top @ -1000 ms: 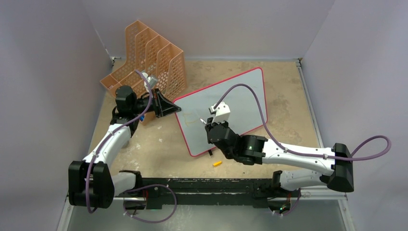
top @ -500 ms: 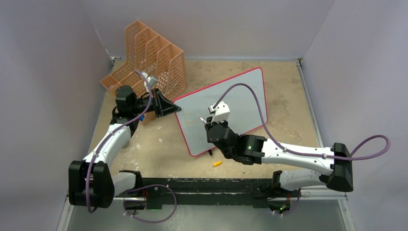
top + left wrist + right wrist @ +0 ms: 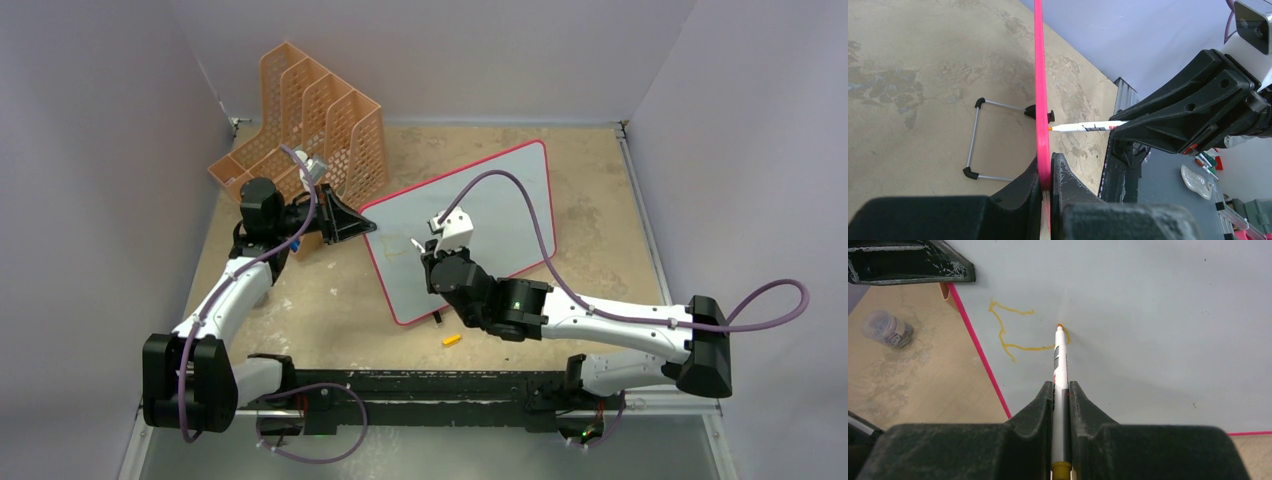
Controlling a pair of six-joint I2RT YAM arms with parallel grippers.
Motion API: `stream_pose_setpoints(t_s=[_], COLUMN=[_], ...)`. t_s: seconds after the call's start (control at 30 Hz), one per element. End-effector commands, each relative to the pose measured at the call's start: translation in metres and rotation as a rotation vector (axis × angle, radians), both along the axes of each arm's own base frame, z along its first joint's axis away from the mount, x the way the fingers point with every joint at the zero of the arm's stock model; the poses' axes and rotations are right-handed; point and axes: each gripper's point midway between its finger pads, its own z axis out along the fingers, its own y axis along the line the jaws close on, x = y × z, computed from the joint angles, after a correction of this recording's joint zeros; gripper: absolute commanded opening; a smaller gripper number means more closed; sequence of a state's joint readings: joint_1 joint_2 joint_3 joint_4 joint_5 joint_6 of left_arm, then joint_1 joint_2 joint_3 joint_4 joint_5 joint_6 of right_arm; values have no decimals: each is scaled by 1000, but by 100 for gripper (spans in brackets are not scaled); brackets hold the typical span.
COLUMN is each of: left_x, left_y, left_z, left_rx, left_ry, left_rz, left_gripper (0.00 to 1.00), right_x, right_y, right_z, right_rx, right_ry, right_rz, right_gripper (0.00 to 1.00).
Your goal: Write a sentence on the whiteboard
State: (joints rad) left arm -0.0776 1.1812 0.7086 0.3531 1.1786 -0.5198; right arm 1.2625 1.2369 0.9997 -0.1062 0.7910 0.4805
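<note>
Bottom centre of the right wrist view, the right tool (image 3: pixel 1060 390) is clamping a marker (image 3: pixel 1061 360) pointing straight up-frame, orange tip touching the whiteboard (image 3: pixel 1158 315). Left of the tip, the sentence (image 3: pixel 1028 348) is showing only illegible yellow strokes. Upper left, the left tool (image 3: pixel 950 277) is pinching the board's edge.

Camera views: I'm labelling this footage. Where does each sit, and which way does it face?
Top external: above and behind, looking down at both arms and the whiteboard.
Left wrist: along the board's red edge, clamped in the left pincer.
Right wrist: down the marker in the right pincer, onto yellow strokes.
Both wrist views share the marker and board.
</note>
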Motion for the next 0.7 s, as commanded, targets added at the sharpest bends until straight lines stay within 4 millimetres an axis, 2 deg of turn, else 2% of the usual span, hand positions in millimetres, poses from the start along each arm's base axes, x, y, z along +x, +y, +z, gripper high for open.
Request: stream_pose_setpoints(t_s=[0.0,0.67], left_x=[-4,-4], left_y=[-2,-2], left_z=[15,15], left_rx=[2,3], left_ry=[-109,-109], left_rz=[-62,-58], left_gripper=[0,0], right_x=[4,-9], right_y=[10,5], right_z=[24,0], right_rx=[56,-27], right_ry=[-27,49], right_rz=[14,75], right_gripper=[0,0])
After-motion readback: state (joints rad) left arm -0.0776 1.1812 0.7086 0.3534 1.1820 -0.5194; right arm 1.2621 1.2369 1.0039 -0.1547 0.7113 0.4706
